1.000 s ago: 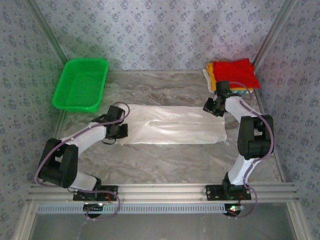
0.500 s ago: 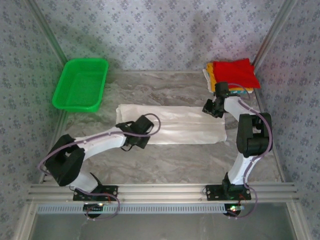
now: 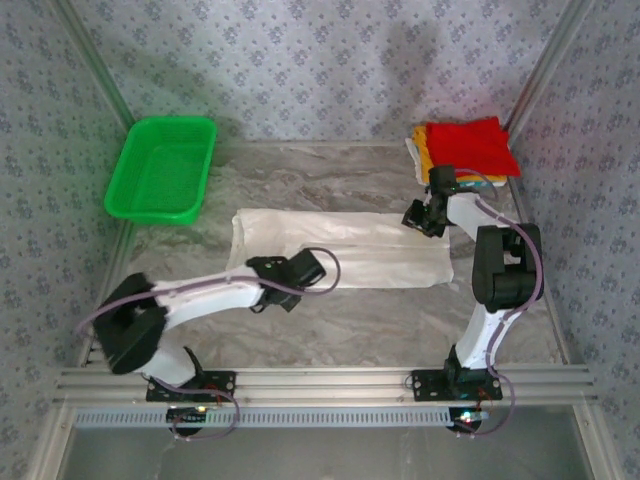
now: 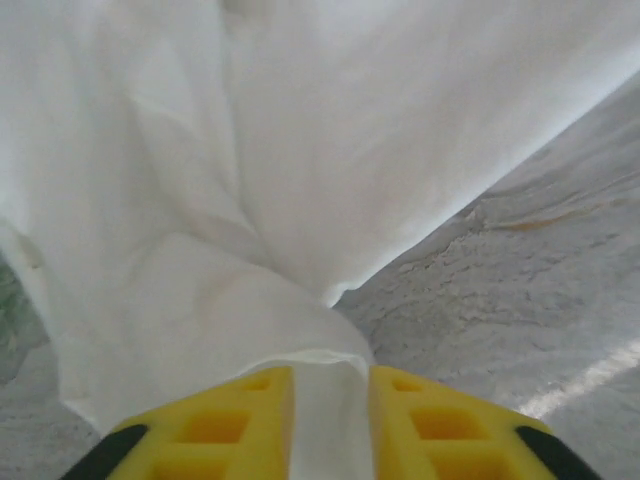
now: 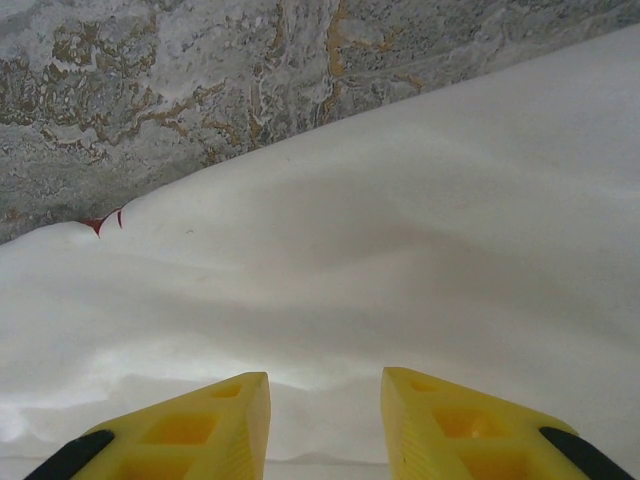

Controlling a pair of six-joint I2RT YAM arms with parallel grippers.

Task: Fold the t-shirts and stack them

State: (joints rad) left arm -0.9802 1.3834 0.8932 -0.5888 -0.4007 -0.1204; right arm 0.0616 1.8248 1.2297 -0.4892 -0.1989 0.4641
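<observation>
Left gripper [image 4: 330,376]: jaws narrow, opening and holding nothing, above the white t-shirt [image 3: 385,255]. The arm reaches in from the near left and meets the near edge of the shirt toward its left end. The shirt lies in a long band across the middle of the marble-patterned table [image 3: 350,325], left to right, plain side up.

Right gripper [image 5: 325,382]: jaws slightly parted, nothing seen between them, positioned low over the far right corner of the shirt. A small red mark [image 5: 100,222] shows at the cloth edge there.

At the far right corner, folded t-shirts form a stack, with the red t-shirt [image 3: 472,145] on top and a yellow-orange t-shirt [image 3: 423,152] below. At the far left sits a green basket [image 3: 160,170].
</observation>
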